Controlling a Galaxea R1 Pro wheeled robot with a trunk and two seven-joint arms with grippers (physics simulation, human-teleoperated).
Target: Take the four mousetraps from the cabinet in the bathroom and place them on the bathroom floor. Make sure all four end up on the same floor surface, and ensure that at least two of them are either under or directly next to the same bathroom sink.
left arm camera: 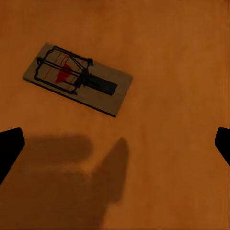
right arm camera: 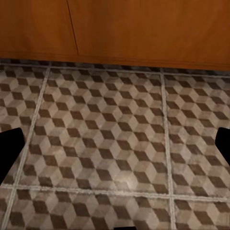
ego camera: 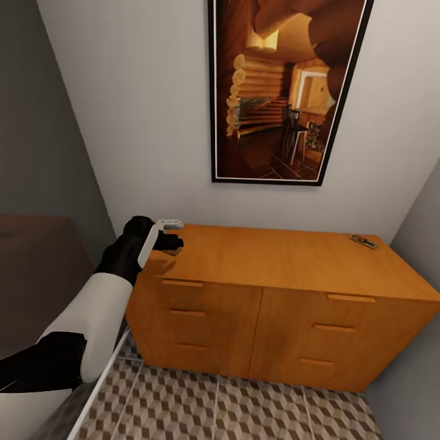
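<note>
The orange-brown cabinet (ego camera: 275, 263) stands against the white wall on the cube-patterned bathroom floor (ego camera: 232, 409). One mousetrap (ego camera: 363, 241) lies at the back right corner of its top. In the left wrist view another mousetrap (left arm camera: 76, 79), a flat brown plate with wire parts and a red mark, lies on the cabinet top (left arm camera: 172, 57). My left gripper (ego camera: 170, 237) hovers open over the cabinet's left end, its fingertips (left arm camera: 9, 148) spread wide just short of that trap. My right gripper (right arm camera: 115, 148) hangs open above the floor tiles (right arm camera: 105, 139) before the cabinet's base (right arm camera: 143, 28), holding nothing.
A large framed picture (ego camera: 287, 91) hangs above the cabinet. Grey walls close in on the left (ego camera: 43, 122) and right (ego camera: 421, 232). A white rim (ego camera: 101, 385) runs along the lower left beside my arm. Drawer fronts with bar handles (ego camera: 333, 327) face me.
</note>
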